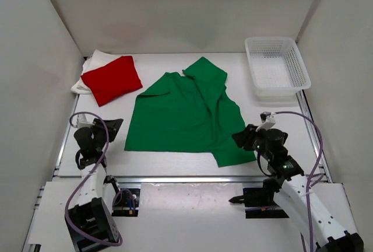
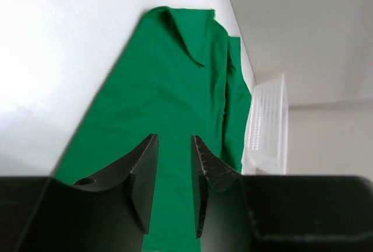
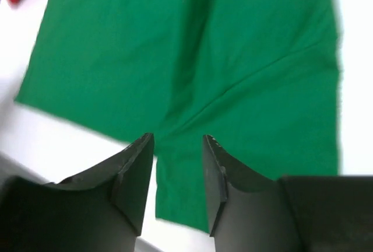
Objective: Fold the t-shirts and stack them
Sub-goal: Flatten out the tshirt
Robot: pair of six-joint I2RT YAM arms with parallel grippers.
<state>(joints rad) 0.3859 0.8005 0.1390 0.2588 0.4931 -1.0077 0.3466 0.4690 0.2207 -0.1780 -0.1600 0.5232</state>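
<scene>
Lab-type robot test cell, not a home or shop. White table [image 1: 175, 161] boxed in by plain white panels on the left, right and far sides, no decor, even flat lighting. Metal rail [image 1: 192, 178] runs along the near edge of the work surface. Two robot arms bolted side by side at the near edge, left arm [image 1: 90, 170] and right arm [image 1: 297, 188], each trailing looped purple cable. Props laid out as for a staged trial: green t-shirt [image 1: 180, 115] spread centre, red t-shirt [image 1: 112, 79] folded on a white t-shirt [image 1: 96, 60] far left, white mesh basket [image 1: 277, 65] far right.
</scene>
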